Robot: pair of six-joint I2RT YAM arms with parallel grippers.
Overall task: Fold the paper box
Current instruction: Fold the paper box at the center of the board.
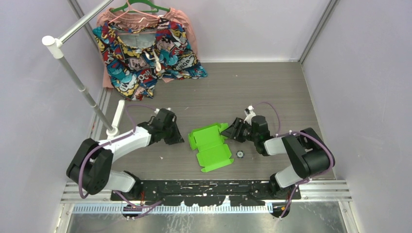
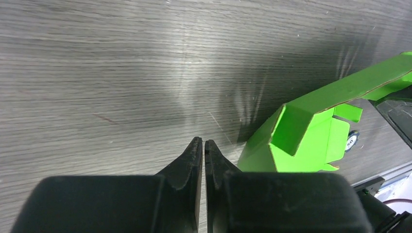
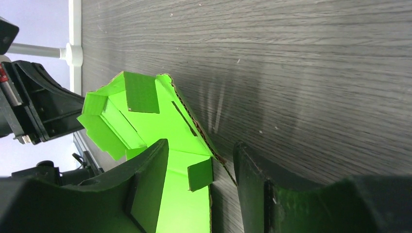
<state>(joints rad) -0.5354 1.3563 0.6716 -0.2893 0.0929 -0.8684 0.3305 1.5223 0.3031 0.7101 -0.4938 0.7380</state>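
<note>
The paper box [image 1: 212, 144] is a lime-green die-cut card lying half-formed on the table's middle, with some walls raised and a flat flap toward the near edge. My left gripper [image 1: 178, 140] sits just left of it, apart from the card. In the left wrist view its fingers [image 2: 204, 142] are shut with nothing between them, and the paper box [image 2: 301, 141] stands to their right. My right gripper [image 1: 229, 131] is at the box's right side. Its jaws [image 3: 199, 151] are open, straddling a raised edge and small tab of the paper box [image 3: 145, 126].
A colourful patterned garment [image 1: 145, 53] hangs on a hanger at the back left, beside a white rack pole [image 1: 82, 85]. A small round object [image 1: 240, 154] lies on the table near my right arm. Walls close in on both sides.
</note>
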